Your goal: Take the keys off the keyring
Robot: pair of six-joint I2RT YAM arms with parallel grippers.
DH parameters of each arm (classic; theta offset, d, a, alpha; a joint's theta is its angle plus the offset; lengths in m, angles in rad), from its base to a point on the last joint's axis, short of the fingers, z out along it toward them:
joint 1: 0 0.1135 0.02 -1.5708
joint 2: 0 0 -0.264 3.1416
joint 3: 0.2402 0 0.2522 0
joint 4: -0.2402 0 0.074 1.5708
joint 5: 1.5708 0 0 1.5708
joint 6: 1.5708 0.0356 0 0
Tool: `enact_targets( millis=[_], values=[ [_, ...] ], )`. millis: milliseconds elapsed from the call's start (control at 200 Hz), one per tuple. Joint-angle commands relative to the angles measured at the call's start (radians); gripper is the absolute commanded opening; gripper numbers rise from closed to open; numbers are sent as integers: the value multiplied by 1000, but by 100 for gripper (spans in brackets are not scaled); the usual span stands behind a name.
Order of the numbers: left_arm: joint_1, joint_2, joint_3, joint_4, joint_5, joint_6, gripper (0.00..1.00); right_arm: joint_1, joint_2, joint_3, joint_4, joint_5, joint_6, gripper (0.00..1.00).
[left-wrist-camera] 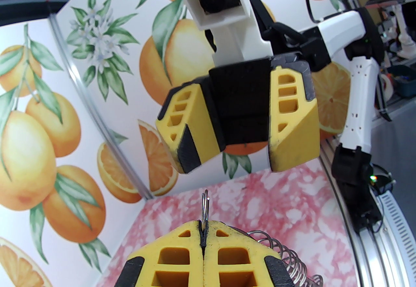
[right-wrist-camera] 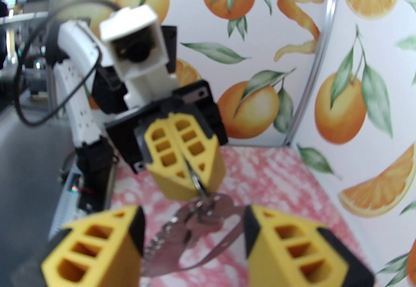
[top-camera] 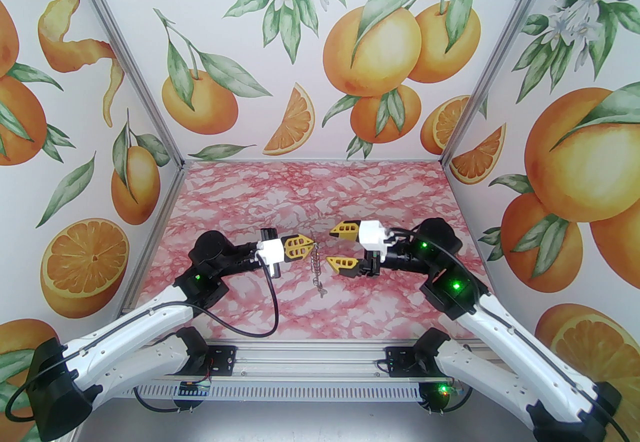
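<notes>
**Tools: 2.**
- Left tool [top-camera: 313, 245]: closed. The left wrist view shows its two yellow fingers [left-wrist-camera: 182, 256] pressed together on a small wire ring [left-wrist-camera: 205, 206], which stands up out of the seam between them.
- Right tool [top-camera: 330, 246]: open, jaws spread wide and holding nothing. It faces the left tool tip to tip, just beside it. In its own wrist view the keyring sits between its two fingers [right-wrist-camera: 97, 246] and a little beyond them.

**Keyring: 1.** Keyring [top-camera: 315, 266], a silvery wire ring, hanging from the left tool's tips above the pink marbled surface [top-camera: 240, 200], near the surface's middle. A coiled spring hangs from it. Whether its lower end touches the surface cannot be told.

**Keys: count not readable.** The keys [right-wrist-camera: 203, 222] are on the keyring, a blurred silvery cluster bunched just under the pinched ring. One small piece [top-camera: 321, 291] dangles at the bottom of the hanging string.
</notes>
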Motion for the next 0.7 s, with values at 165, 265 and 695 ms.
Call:
enact_targets(
  millis=[165,265,695],
  values=[
    [13,32,81,-61,106,-8,0,-17,-5,52,-180,21,270,85],
    [12,49,95,-61,130,-20,0,-20,29,71,-212,0,303,87],
    [13,103,126,-43,160,-36,0,-24,115,63,-84,-99,441,94]
  ],
)
